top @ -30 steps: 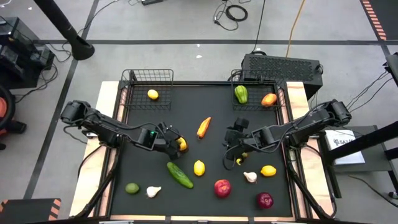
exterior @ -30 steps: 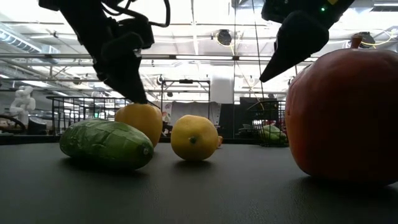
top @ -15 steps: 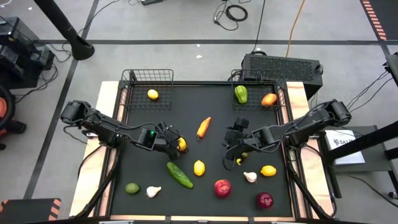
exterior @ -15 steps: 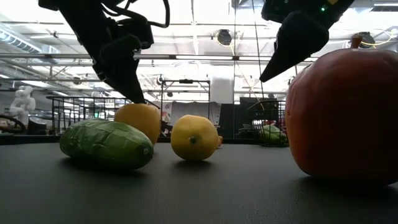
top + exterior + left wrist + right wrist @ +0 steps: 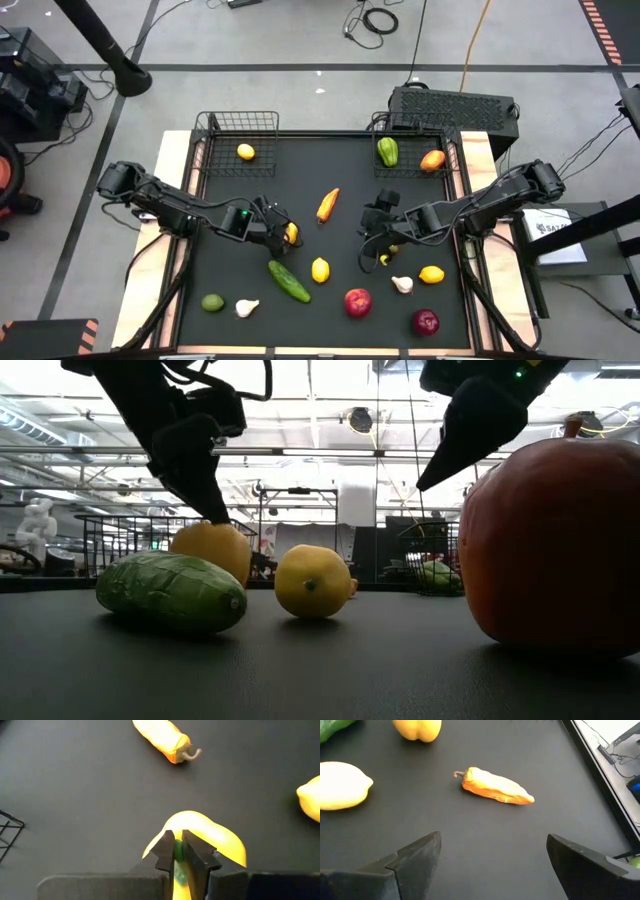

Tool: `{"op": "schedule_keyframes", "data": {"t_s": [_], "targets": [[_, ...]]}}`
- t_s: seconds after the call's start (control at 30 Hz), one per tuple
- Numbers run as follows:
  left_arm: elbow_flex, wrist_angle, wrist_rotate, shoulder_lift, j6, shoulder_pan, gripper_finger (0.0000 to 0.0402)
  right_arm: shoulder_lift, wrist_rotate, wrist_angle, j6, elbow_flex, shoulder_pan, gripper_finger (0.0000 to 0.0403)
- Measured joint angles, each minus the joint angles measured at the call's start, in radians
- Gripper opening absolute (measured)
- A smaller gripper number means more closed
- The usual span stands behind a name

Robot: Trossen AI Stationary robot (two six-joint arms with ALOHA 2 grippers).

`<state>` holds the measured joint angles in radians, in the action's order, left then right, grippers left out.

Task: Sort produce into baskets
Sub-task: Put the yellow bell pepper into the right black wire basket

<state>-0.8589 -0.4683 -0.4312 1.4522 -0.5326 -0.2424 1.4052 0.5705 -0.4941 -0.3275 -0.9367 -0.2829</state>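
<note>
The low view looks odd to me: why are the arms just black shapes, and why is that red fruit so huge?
Low view: bright ceiling lights behind turn the left gripper and right gripper into silhouettes; the red apple sits nearest the lens, so it looms large. High view: even light, and that apple is no bigger than the produce around it.

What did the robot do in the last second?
The left tool squeezed shut on the green stem of the yellow pepper, nudging it a little toward the cucumber. The right tool stayed open above the mat, and the other produce did not move.
</note>
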Motion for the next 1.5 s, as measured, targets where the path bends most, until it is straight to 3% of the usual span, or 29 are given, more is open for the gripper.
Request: {"op": "schedule_keyframes", "data": {"t_s": [0.13,0.2,0.4,0.67,0.8,1.07,1.5], "targets": [[-0.025,0.000,0.001,-0.046,0.050,0.000,0.0030,0.000,0.000,0.061,0.017,0.000,0.000,0.0352],[-0.050,0.002,0.000,-0.080,0.096,0.000,0.0031,0.002,-0.011,0.161,0.036,0.011,-0.002,0.0352],[-0.126,0.022,-0.015,-0.177,0.274,0.000,0.0031,0.022,-0.178,0.551,0.137,0.108,0.007,0.0364],[-0.133,0.163,-0.015,-0.230,0.588,-0.025,0.0031,0.096,-0.248,0.835,0.232,0.131,0.040,0.0397],[-0.134,0.216,-0.016,-0.226,0.763,-0.050,0.0031,0.119,-0.312,0.889,0.217,0.123,0.068,0.0399],[-0.133,0.264,-0.025,-0.225,0.890,-0.081,0.0019,0.119,-0.307,0.892,0.216,0.109,0.106,0.0400],[-0.133,0.344,-0.046,-0.172,0.941,-0.060,0.0015,0.119,-0.364,0.939,0.242,0.109,0.120,0.0400]]}}
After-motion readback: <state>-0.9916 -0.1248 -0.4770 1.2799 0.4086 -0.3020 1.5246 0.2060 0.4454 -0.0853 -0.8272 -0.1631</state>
